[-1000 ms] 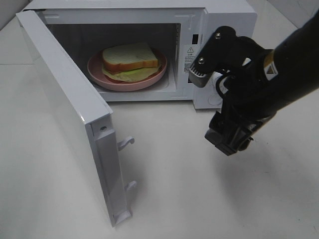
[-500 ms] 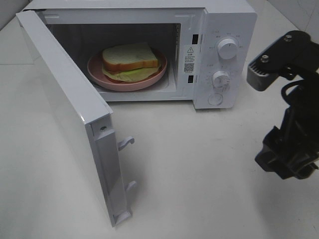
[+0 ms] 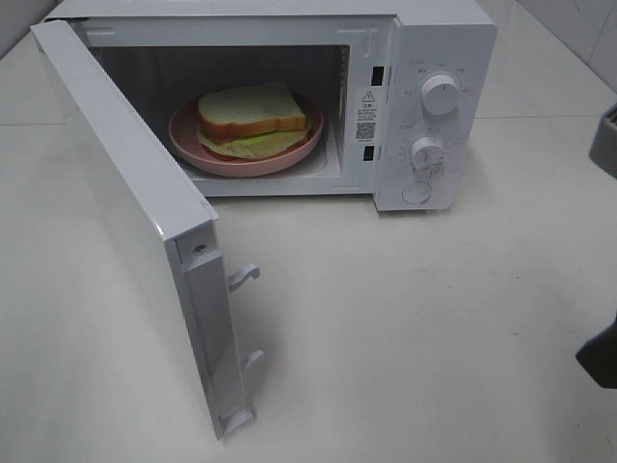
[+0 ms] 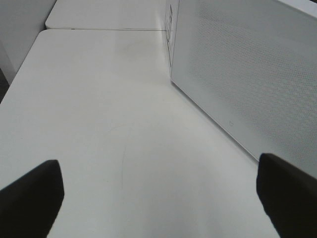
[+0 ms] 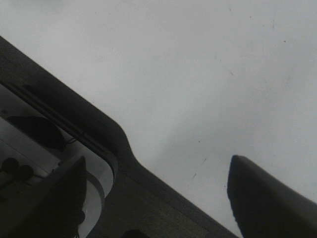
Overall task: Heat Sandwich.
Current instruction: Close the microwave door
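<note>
On your left, the left gripper (image 4: 158, 198) is wide open and empty above the counter (image 4: 99, 99), beside the open microwave door (image 3: 125, 212). The sandwich (image 3: 253, 114) lies on the pink plate (image 3: 251, 166) inside the microwave (image 3: 434, 39). At the far right, your right gripper (image 5: 161, 198) is open too and holds nothing.

The microwave (image 3: 434, 39) casing, at the top of the frame, is seen as smooth white with a slight sheen. Its knobs (image 3: 441, 94) appear to be white plastic. The pink plate (image 3: 193, 145) is shown glossy, the sandwich (image 3: 251, 108) bread matt and porous. The table (image 3: 405, 318) is rendered smooth, matt white, faintly marked. A fine dotted pattern is seen on the door (image 4: 247, 74).
</note>
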Controlling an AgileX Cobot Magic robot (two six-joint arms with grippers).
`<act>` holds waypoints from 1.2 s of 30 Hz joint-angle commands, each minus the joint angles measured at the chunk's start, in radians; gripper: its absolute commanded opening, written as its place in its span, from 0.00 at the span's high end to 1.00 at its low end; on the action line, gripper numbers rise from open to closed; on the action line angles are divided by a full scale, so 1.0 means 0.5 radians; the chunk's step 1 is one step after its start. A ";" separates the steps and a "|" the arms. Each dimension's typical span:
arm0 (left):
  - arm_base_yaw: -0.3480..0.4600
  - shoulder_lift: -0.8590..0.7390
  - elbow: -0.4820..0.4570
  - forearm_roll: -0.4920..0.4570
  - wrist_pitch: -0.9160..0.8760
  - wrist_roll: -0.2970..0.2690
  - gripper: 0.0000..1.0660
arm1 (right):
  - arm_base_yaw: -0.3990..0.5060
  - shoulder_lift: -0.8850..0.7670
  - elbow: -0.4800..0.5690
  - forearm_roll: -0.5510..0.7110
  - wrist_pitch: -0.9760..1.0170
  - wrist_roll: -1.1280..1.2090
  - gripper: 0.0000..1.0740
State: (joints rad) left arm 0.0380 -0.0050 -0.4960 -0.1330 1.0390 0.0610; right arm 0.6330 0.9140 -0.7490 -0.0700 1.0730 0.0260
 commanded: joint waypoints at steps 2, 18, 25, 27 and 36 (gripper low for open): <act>0.000 -0.052 0.004 -0.010 -0.008 0.008 0.06 | -0.014 -0.198 0.022 -0.004 0.108 0.076 0.29; 0.000 -0.052 0.004 -0.010 -0.008 0.008 0.06 | -0.626 -0.696 0.032 0.000 0.136 0.058 0.29; 0.000 -0.052 0.004 -0.010 -0.008 0.008 0.06 | -0.836 -1.080 0.264 -0.014 0.064 0.042 0.29; 0.000 -0.052 0.004 -0.010 -0.008 0.008 0.06 | -0.884 -1.220 0.338 -0.016 0.014 0.042 0.29; 0.000 -0.052 0.004 -0.010 -0.008 0.008 0.06 | -0.990 -1.580 0.486 -0.014 -0.066 0.006 0.29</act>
State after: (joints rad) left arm 0.0380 -0.0050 -0.4960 -0.1330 1.0390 0.0610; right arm 0.1510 0.1510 -0.5110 -0.0750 1.0470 0.0450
